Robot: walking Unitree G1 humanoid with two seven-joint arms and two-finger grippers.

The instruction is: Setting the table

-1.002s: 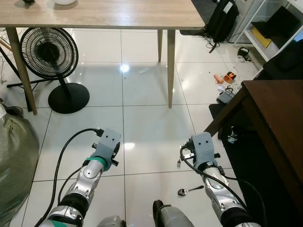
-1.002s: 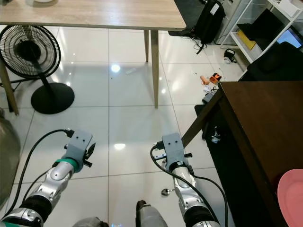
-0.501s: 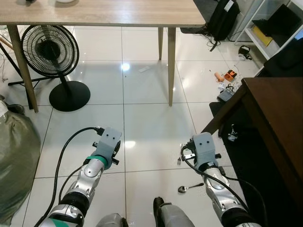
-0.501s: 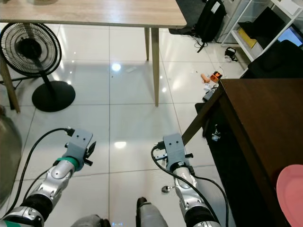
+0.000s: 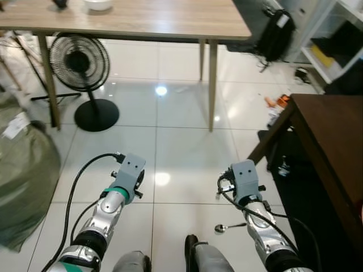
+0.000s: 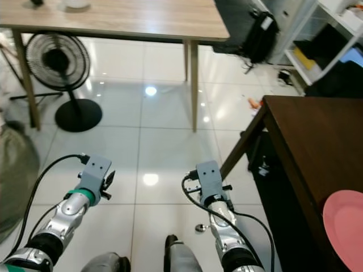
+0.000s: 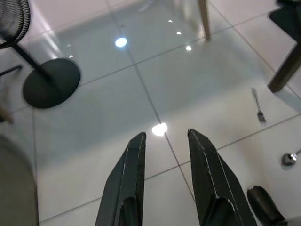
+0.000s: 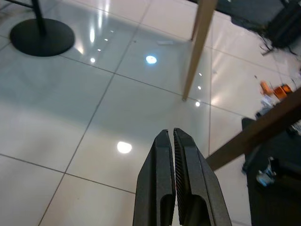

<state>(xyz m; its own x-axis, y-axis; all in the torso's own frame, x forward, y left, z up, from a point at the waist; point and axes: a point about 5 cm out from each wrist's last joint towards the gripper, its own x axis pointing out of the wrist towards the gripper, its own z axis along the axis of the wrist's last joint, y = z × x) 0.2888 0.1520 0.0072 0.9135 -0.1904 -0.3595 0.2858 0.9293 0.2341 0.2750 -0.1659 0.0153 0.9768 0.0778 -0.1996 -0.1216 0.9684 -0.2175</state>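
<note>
**Cutlery lying on tiled floor**

Spoon [image 5: 229,227] lying by right forearm, bowl toward robot's left, handle rightward. Fork [image 7: 257,106] resting nearby. Left gripper [image 7: 165,137] hovering parted, empty; right gripper [image 8: 172,135] pinched closed, empty. Open tiles ahead; dark table [image 5: 334,141] edging right.

White tiled floor [image 5: 181,141], spoon [image 5: 228,228], fork [image 7: 257,107], standing fan [image 5: 85,73]
</note>
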